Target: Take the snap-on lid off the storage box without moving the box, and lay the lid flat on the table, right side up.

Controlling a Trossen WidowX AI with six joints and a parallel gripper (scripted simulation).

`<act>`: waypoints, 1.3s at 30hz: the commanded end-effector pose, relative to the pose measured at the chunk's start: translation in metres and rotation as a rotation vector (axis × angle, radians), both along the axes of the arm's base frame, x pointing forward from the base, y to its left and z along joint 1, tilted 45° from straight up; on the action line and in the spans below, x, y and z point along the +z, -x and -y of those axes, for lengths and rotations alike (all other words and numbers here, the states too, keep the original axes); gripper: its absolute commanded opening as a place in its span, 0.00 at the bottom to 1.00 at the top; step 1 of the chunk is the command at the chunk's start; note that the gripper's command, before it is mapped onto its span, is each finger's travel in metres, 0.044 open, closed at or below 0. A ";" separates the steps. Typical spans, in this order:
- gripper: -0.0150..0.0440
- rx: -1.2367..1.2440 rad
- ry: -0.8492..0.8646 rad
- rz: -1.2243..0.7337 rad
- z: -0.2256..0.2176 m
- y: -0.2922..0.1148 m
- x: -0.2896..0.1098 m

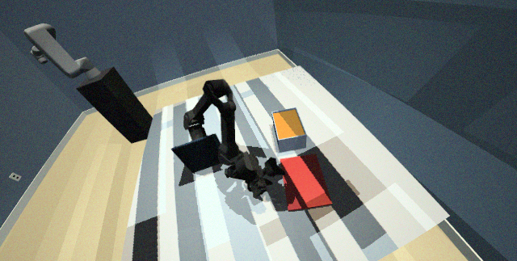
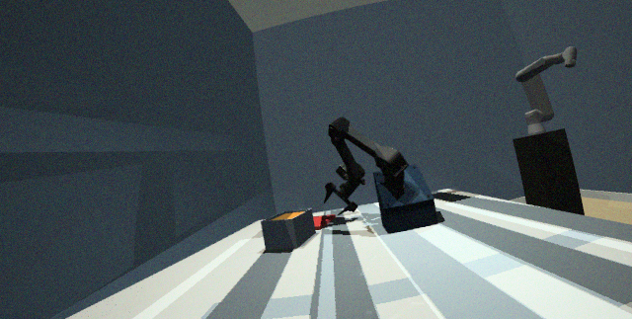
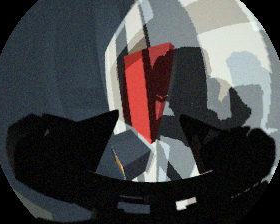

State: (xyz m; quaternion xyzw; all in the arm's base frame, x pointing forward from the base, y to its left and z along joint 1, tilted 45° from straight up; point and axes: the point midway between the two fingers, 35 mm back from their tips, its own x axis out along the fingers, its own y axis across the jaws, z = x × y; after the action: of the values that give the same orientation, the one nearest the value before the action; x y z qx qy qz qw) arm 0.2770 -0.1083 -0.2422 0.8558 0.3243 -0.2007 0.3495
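Dim blue-grey walls — perhaps windowless.

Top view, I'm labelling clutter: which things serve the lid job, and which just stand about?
Job:
storage box, open
red lid, flat on the table
hand, open and empty

Standing about:
black pedestal
grey arm on it

lid: red | box: grey, orange inside | table: grey-white stripes
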 end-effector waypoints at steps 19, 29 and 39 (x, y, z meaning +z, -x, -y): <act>1.00 0.004 -0.005 -0.004 0.007 0.030 0.011; 1.00 0.004 -0.003 -0.005 0.020 0.035 0.025; 1.00 0.004 -0.002 -0.006 0.034 0.041 0.039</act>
State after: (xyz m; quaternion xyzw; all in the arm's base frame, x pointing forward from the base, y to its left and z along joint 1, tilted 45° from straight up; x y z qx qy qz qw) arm 0.2377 -0.1392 -0.2072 0.8546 0.3263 -0.2042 0.3485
